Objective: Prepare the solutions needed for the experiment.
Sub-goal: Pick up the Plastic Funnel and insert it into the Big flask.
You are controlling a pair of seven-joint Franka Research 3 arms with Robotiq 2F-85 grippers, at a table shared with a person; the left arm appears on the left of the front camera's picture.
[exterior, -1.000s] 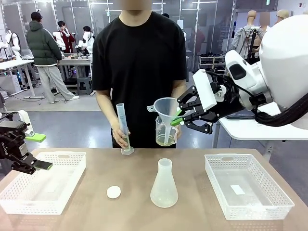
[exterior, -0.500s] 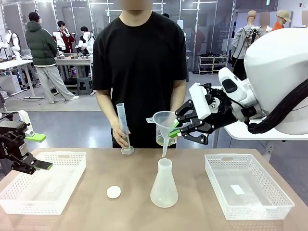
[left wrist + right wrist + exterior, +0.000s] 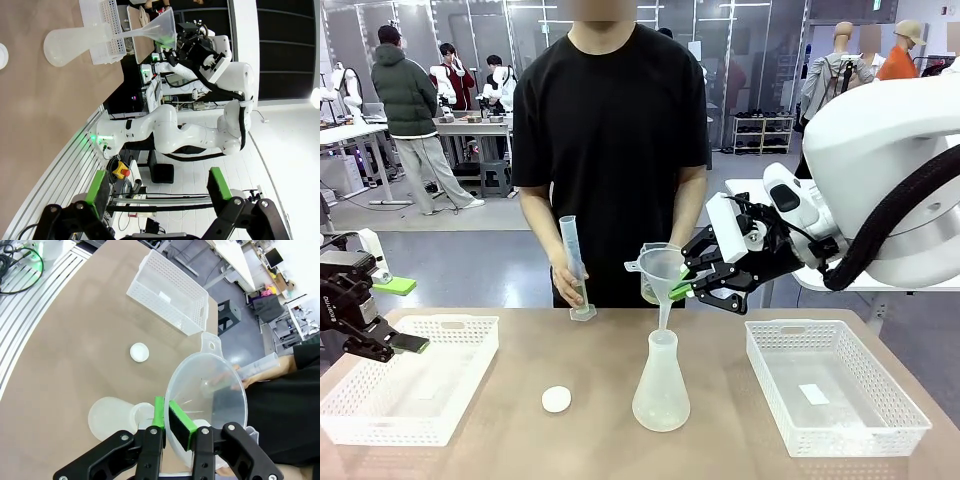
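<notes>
The left pincer [image 3: 402,315] hangs at the counter's [image 3: 600,350] left edge with its jaws spread wide and nothing between them; in the left wrist view its green pads [image 3: 97,186] stand well apart. Just beneath and beside it lies a white basket [image 3: 380,425]. Farther to its right sit a small white stopper [image 3: 556,399] and, behind that, a graduated cylinder [image 3: 572,262] steadied on the counter by the person's hand [image 3: 563,287].

The right pincer [image 3: 682,291] is clamped on the rim of a clear funnel [image 3: 662,268], seen close in the right wrist view [image 3: 210,390] with the pads [image 3: 179,423] pinching the wall. The funnel's stem points down just over the mouth of an Erlenmeyer flask [image 3: 661,385] standing below this pincer. The solutions [image 3: 647,295], pale yellow in a clear beaker, are held up by the person just behind the funnel, near the pincer's tips. Below and to the right of this pincer lies a second white basket [image 3: 850,436].
</notes>
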